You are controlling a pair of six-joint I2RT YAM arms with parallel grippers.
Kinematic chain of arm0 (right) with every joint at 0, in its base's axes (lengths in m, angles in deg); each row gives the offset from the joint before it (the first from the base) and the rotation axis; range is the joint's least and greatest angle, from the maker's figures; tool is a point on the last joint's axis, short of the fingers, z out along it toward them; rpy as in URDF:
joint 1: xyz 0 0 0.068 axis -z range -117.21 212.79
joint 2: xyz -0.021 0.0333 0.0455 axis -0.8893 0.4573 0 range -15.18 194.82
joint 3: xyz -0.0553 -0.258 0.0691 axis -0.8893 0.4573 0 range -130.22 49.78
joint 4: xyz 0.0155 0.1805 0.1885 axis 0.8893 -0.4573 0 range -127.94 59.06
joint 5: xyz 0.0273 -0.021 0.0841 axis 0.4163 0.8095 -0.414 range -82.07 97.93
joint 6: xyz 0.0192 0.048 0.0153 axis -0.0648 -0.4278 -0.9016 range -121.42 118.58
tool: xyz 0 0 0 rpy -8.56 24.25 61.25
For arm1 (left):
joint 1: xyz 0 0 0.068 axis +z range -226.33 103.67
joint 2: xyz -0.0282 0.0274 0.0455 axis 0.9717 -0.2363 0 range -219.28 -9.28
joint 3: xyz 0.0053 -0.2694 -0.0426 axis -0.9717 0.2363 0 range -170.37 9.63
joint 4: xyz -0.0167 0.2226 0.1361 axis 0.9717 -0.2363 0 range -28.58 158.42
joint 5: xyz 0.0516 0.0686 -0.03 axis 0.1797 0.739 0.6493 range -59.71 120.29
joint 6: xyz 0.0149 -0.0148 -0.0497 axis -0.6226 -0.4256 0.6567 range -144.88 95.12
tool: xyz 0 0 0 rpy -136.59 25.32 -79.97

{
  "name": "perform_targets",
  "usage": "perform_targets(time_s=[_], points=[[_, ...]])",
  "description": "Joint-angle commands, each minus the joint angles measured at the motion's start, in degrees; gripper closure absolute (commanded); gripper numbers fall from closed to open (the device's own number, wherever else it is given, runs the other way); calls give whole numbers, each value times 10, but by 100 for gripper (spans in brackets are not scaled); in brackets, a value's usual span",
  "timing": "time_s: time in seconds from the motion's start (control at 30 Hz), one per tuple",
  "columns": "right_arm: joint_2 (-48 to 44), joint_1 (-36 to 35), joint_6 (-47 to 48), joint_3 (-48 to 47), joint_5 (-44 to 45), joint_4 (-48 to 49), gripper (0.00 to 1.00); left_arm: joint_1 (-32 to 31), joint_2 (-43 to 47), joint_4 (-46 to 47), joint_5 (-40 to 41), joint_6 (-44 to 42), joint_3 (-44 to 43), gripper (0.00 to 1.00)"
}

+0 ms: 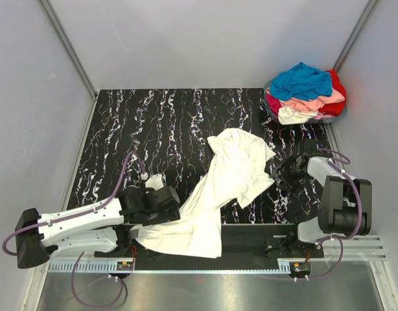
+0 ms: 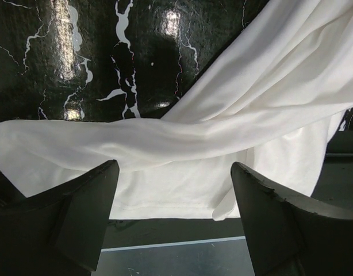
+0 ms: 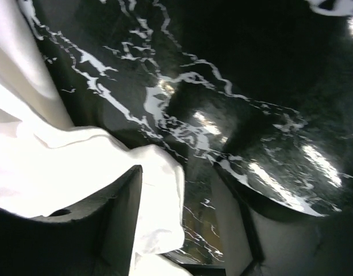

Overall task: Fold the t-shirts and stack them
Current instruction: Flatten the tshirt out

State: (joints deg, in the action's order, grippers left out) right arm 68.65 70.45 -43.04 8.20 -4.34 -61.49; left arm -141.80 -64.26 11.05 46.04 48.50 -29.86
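Note:
A cream-white t-shirt (image 1: pixel 218 188) lies crumpled in a long diagonal across the black marbled table, its lower end hanging over the near edge. My left gripper (image 1: pixel 175 206) is open at the shirt's lower left; in the left wrist view the hem (image 2: pixel 165 195) lies between the spread fingers (image 2: pixel 79 213). My right gripper (image 1: pixel 283 173) is closing at the shirt's right edge; in the right wrist view a cloth corner (image 3: pixel 159 190) lies between the fingers (image 3: pixel 102 224). A pile of blue, pink, red and cream t-shirts (image 1: pixel 306 91) sits at the far right.
The pile rests in a dark basket (image 1: pixel 271 111) at the table's far right corner. Grey walls enclose the table (image 1: pixel 153 129) on three sides. A metal rail (image 1: pixel 205 265) runs along the near edge.

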Motion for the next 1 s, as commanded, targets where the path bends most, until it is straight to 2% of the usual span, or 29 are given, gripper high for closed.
perform_targets(time_s=[0.0,0.07,0.1,0.17,0.2,0.27,0.4,0.5,0.53,0.67,0.8,0.97], points=[[20,-18,4,10,-15,43,42,-3,14,18,24,11,7,15],[33,-28,2,12,-14,55,50,-4,14,19,24,11,10,15],[35,-31,1,13,-17,59,60,-4,13,20,24,11,10,15],[41,-35,-1,16,-21,68,72,-4,15,17,24,13,13,15],[40,-38,-2,17,-22,68,87,-4,15,16,24,14,13,15],[26,-40,4,9,-24,55,100,-4,21,7,24,20,16,15],[-51,-37,17,-66,26,-40,100,-4,39,-7,26,33,20,14],[-75,-9,33,-211,61,-119,100,-4,45,-19,27,34,17,14],[-75,0,34,-288,66,-135,100,-4,44,-22,27,33,12,14],[-52,24,44,-440,82,-209,100,-4,45,-40,28,36,5,15],[-60,38,44,-444,85,-208,100,-6,53,-28,21,43,14,15],[-79,39,47,-360,70,-182,100,-25,24,84,-2,8,28,15]])
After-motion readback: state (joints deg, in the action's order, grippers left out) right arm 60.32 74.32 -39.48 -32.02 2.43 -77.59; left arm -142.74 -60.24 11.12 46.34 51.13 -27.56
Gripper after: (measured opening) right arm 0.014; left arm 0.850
